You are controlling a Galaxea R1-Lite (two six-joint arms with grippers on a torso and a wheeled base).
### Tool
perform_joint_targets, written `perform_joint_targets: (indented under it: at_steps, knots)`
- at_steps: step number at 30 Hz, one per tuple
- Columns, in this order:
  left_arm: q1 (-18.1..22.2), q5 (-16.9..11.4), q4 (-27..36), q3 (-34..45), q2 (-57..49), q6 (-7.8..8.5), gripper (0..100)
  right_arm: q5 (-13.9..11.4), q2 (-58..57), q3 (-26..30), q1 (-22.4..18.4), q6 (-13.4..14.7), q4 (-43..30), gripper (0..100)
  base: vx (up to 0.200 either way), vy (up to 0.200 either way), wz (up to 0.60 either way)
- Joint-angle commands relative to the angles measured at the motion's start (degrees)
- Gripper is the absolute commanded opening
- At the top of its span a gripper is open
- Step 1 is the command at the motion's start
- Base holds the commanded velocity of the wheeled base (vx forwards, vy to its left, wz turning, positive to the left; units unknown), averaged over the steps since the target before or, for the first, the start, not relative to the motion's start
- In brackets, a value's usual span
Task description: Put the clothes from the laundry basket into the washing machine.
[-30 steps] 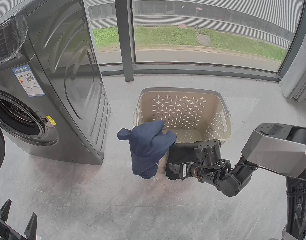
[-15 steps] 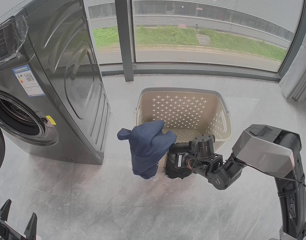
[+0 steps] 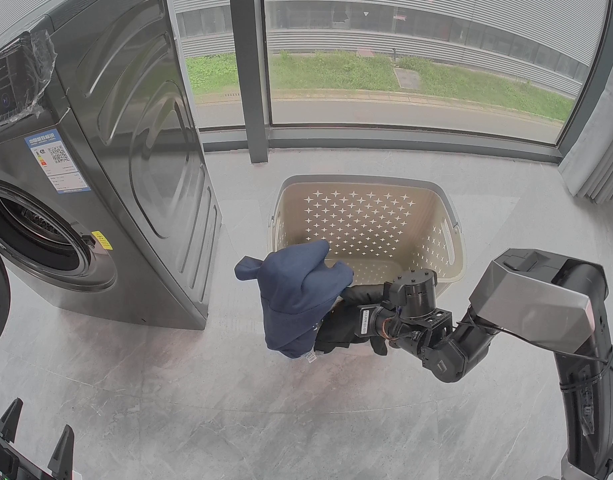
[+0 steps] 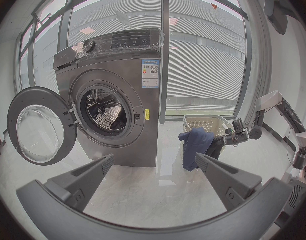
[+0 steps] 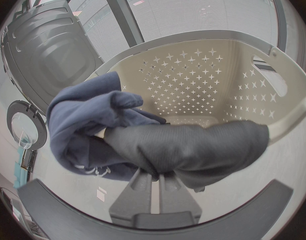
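I see the dark grey garment (image 5: 193, 147) pinched in my right gripper (image 5: 158, 179), jaws clamped on its fold, at the near rim of the laundry basket (image 3: 366, 187). A blue garment (image 3: 294, 293) hangs over the basket's near left corner, touching the grey one. The basket stands on the floor (image 3: 253, 401) near the washing machine (image 3: 120, 168), whose door (image 4: 39, 125) is swung open. My left gripper (image 3: 38, 431) sits low, well apart, jaws spread.
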State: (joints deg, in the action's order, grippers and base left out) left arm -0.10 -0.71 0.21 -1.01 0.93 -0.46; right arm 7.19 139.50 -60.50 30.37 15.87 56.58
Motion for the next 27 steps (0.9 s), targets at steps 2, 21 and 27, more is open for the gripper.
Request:
perform_joint_targets:
  at_steps: [2,21,27]
  knots:
    - [0.01,0.0,-0.03,0.92,-0.84,-0.06,100,0.01,-10.3,11.2,0.75,-0.14,2.49,0,0.0,0.0,0.0]
    - [0.1,-0.08,-0.03,0.92,-0.93,0.81,100,-4.56,-53.1,27.81,6.28,-3.04,4.16,0,0.0,0.0,0.0]
    - [0.1,-0.17,-0.03,0.92,-0.93,0.73,100,-5.52,-58.2,29.3,6.64,-4.8,4.16,0,0.0,0.0,0.0]
